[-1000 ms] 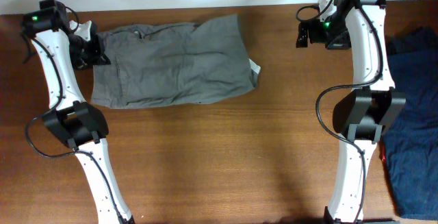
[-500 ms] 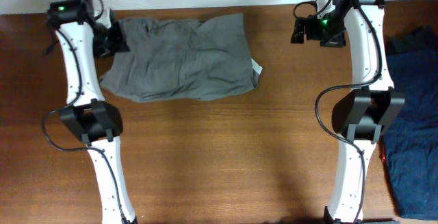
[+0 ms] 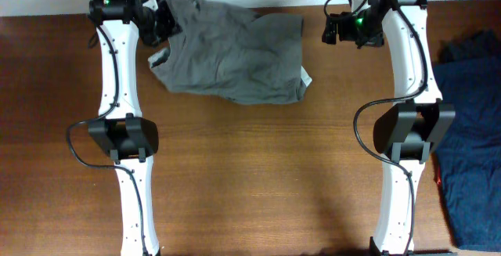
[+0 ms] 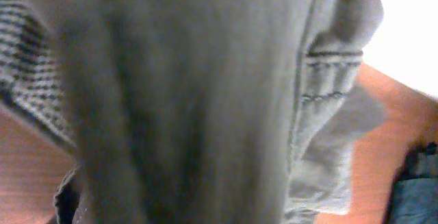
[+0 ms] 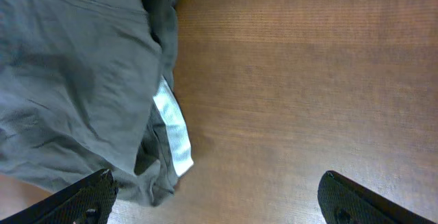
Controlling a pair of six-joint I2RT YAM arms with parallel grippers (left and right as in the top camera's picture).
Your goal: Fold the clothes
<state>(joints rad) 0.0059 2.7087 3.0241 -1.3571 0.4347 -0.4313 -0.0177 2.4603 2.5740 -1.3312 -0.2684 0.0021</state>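
Note:
The clothes (image 3: 235,60) are one grey garment, bunched at the back of the table. Its left end is lifted, and my left gripper (image 3: 163,23) is shut on that end. Grey cloth (image 4: 205,101) fills the left wrist view and hides the fingers. My right gripper (image 3: 330,30) hangs open just right of the garment, above bare wood. In the right wrist view this gripper (image 5: 219,210) is wide open with nothing between its fingertips (image 5: 85,200). There the garment's right edge (image 5: 68,80) and its white label (image 5: 172,135) lie to the left.
A pile of dark navy garments (image 3: 470,131) lies along the table's right edge. The brown wooden table (image 3: 258,178) stretches forward below the garment. A white wall runs behind the table's back edge.
My left gripper has moved right and toward the back, dragging the garment's left end with it. The whole garment has slid right and bunched up. The right gripper has shifted slightly left.

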